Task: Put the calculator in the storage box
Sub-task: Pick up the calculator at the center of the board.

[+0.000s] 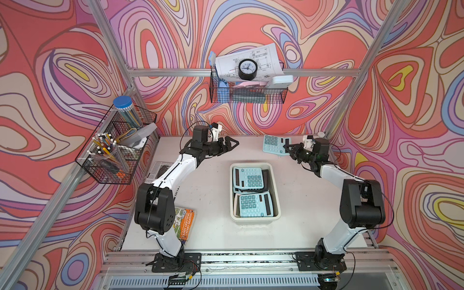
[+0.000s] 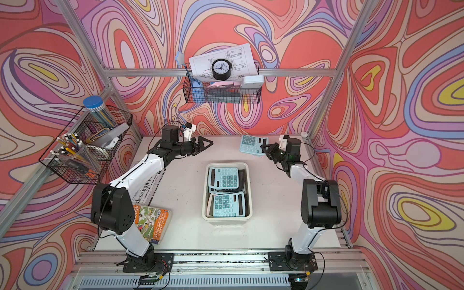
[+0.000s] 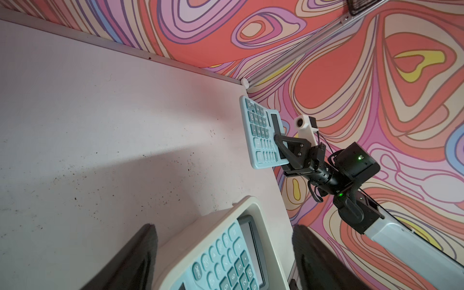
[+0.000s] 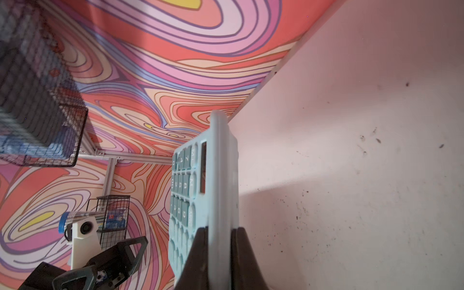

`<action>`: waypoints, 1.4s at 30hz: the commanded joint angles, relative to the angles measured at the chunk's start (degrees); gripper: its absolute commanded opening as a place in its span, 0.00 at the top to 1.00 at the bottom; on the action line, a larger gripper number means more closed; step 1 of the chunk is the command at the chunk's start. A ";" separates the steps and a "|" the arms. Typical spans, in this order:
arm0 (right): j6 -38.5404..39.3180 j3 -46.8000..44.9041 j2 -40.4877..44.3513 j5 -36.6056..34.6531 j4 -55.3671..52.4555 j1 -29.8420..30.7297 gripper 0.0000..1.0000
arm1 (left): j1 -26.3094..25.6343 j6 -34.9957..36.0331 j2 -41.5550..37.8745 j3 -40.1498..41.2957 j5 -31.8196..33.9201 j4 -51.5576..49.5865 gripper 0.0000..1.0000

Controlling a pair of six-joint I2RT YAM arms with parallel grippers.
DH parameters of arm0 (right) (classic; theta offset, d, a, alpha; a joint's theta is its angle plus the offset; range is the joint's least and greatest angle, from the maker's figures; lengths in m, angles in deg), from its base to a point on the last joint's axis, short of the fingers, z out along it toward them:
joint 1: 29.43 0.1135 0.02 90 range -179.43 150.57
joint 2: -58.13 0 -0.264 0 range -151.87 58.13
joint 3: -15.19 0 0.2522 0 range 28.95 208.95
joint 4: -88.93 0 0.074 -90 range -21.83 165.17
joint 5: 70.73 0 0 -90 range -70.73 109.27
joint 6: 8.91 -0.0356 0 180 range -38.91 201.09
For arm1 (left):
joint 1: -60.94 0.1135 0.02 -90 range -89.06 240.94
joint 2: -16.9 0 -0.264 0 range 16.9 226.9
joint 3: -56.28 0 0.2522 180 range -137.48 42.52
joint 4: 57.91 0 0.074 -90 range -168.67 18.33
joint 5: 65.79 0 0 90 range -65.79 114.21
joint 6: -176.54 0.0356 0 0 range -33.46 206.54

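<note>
My right gripper (image 1: 286, 147) (image 4: 219, 231) is shut on the edge of a light-blue calculator (image 1: 273, 143) (image 2: 250, 144) (image 4: 218, 175), gripping it near the display end. I hold it tilted over the far right corner of the table, as the left wrist view also shows for the calculator (image 3: 259, 135). The cream storage box (image 1: 254, 164) (image 2: 227, 164) (image 3: 213, 226) stands mid-table. Two light-blue calculators (image 1: 248, 178) (image 1: 254, 206) lie on top inside it, over darker ones. My left gripper (image 1: 235, 143) (image 2: 211, 143) (image 3: 223, 233) hangs open and empty, behind and left of the box's far end.
A wire basket of pens and pencils (image 1: 113, 150) hangs on the left wall. Another basket (image 1: 247, 93), with papers and a clock (image 1: 247, 69), hangs on the back wall. A book (image 1: 187, 223) and a newspaper (image 1: 159, 168) lie at the table's left side.
</note>
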 commanded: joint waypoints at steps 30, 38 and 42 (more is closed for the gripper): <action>38.76 15.40 1.40 29.29 -42.37 16.55 0.95 | -0.14 -10.85 -6.20 12.97 -29.24 4.88 0.30; 41.77 19.58 -2.21 29.29 -46.90 19.36 0.94 | -1.29 -11.13 -5.06 14.77 -31.28 5.80 0.59; 41.99 20.60 -2.94 28.84 -47.49 19.82 0.92 | -1.36 -11.51 -4.76 14.87 -31.40 6.39 0.83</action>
